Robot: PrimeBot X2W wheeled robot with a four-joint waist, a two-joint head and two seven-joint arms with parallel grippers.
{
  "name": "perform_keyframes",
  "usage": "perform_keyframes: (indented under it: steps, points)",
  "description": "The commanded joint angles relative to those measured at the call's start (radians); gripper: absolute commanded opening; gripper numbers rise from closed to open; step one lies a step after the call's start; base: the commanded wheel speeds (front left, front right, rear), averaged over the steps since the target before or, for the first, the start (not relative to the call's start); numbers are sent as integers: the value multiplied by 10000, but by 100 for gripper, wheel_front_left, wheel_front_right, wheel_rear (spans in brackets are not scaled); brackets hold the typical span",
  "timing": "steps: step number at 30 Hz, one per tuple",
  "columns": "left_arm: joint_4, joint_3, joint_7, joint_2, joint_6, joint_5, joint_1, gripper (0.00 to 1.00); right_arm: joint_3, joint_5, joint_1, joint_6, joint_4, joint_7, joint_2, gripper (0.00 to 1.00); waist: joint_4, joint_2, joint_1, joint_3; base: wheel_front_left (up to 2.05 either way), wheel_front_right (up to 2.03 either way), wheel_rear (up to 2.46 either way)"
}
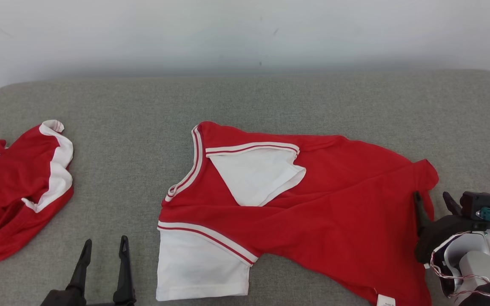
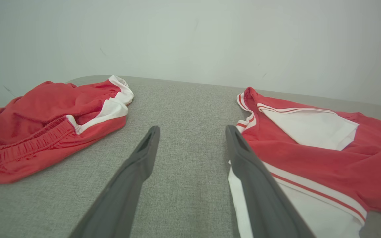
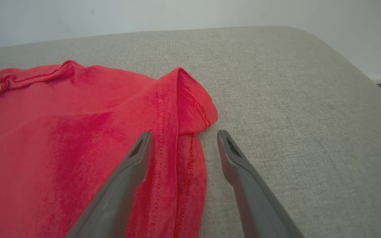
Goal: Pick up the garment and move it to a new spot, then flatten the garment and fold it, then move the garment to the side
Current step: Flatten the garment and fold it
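A red T-shirt with white sleeves lies spread across the middle and right of the grey surface, one white sleeve at the front, the other folded over its chest. My right gripper stands open at the shirt's right hem; one finger is over the red cloth, the other over bare surface. My left gripper is open over bare surface just left of the front sleeve, holding nothing.
A second red and white garment lies crumpled at the left edge of the grey padded surface, which ends at a pale wall behind. The surface's rounded right edge is well to the right of my right gripper.
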Motion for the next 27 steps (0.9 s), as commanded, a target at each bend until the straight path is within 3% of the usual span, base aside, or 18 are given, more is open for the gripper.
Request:
perform_keyframes:
  steps: [1,5,7,8,18,24,25,26,27]
  points:
    - [10,30,-33,-9,-47,47,-116,100,-77,-131,-260,-23,499,-52,-25,100,22,-1,-1,87,0,0,0]
    - [28,42,-33,-9,-65,91,-205,100,19,-225,-513,-23,1495,-67,61,100,54,-1,-1,148,0,0,0]
    - [25,56,-33,-7,-88,97,-220,100,154,-117,-643,-23,1824,-106,148,15,66,-1,-1,158,0,0,0]
    - [20,66,-33,-7,-100,105,-213,100,197,-51,-709,-23,1928,-182,157,0,68,-1,-1,158,0,0,0]
    - [42,-77,-33,-7,-119,63,-350,100,756,-283,-2681,-25,1784,-944,-489,0,301,-1,-1,296,0,0,0]
    - [124,-200,-33,-9,-97,-11,-512,100,803,-639,-3655,-23,2331,-1042,-707,0,597,-1,-1,386,0,0,0]
    - [136,-213,-33,-9,-94,-23,-514,100,806,-729,-3740,-23,2552,-956,-719,14,626,-1,-1,394,0,0,0]
    - [150,-231,-33,-9,-94,-33,-521,100,845,-809,-3809,-25,2764,-863,-720,100,654,-1,-1,396,0,0,0]
    - [169,-249,-33,-9,-91,-43,-525,100,841,-807,-3890,-23,2942,-805,-681,100,673,-1,-1,387,0,0,0]
